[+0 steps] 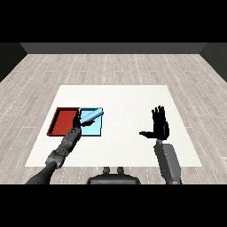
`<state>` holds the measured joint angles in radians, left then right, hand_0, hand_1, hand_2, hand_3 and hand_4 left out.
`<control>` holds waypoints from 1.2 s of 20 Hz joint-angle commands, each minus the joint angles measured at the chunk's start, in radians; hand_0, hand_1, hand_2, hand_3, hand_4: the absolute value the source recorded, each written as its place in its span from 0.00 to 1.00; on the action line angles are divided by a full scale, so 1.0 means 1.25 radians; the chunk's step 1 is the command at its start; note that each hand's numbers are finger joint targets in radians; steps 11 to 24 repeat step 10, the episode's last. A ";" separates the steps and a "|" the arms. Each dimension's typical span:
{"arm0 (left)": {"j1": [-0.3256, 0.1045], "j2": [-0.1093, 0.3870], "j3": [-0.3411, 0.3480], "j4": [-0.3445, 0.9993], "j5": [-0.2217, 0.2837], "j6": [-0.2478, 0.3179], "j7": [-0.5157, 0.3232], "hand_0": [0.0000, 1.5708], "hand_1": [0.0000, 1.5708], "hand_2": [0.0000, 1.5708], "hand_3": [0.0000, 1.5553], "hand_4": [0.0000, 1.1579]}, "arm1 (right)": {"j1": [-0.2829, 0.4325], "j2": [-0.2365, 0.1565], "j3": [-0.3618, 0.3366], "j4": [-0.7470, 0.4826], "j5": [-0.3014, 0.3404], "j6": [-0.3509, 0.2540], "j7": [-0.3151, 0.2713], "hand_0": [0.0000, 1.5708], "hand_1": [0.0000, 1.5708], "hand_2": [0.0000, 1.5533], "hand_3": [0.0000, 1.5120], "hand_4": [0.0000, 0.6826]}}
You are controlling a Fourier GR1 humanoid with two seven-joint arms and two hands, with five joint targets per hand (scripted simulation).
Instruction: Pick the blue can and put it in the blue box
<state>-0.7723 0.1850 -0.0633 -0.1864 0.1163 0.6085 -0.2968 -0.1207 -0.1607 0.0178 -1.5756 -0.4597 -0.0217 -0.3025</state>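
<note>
The left robot hand (77,119) sits over the seam between the red tray (62,122) and the blue tray (94,128), fingers curled round the can (92,116) — it's got it. The can lies tilted, nearly on its side, above the blue tray's back half, its far end pointing right. The right robot hand (160,126) hovers over the bare table (124,102) well off to the right — fingers straight up, thumb out, holding nothing.

A matt, smooth white finish is shown on the table (133,102). Pale wood planks with visible grain are seen on the floor (111,66). A smooth, slightly glossy surface is shown on the blue can (92,116).
</note>
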 commanded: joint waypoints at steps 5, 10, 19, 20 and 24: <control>0.070 -0.017 0.032 -0.269 0.052 -0.102 -0.292 0.00 0.00 0.00 0.00 0.00 | 0.046 0.014 0.015 -0.031 0.000 0.007 -0.006 0.00 0.00 0.00 0.00 0.00; 0.214 -0.026 -0.004 -0.478 0.076 -0.211 -0.366 0.00 0.00 0.00 0.00 0.00 | 0.004 -0.032 0.010 -0.028 0.029 -0.005 0.044 0.00 0.00 0.00 0.00 0.00; 0.214 -0.026 -0.004 -0.478 0.076 -0.211 -0.366 0.00 0.00 0.00 0.00 0.00 | 0.004 -0.032 0.010 -0.028 0.029 -0.005 0.044 0.00 0.00 0.00 0.00 0.00; 0.214 -0.026 -0.004 -0.478 0.076 -0.211 -0.366 0.00 0.00 0.00 0.00 0.00 | 0.004 -0.032 0.010 -0.028 0.029 -0.005 0.044 0.00 0.00 0.00 0.00 0.00; 0.214 -0.026 -0.004 -0.478 0.076 -0.211 -0.366 0.00 0.00 0.00 0.00 0.00 | 0.004 -0.032 0.010 -0.028 0.029 -0.005 0.044 0.00 0.00 0.00 0.00 0.00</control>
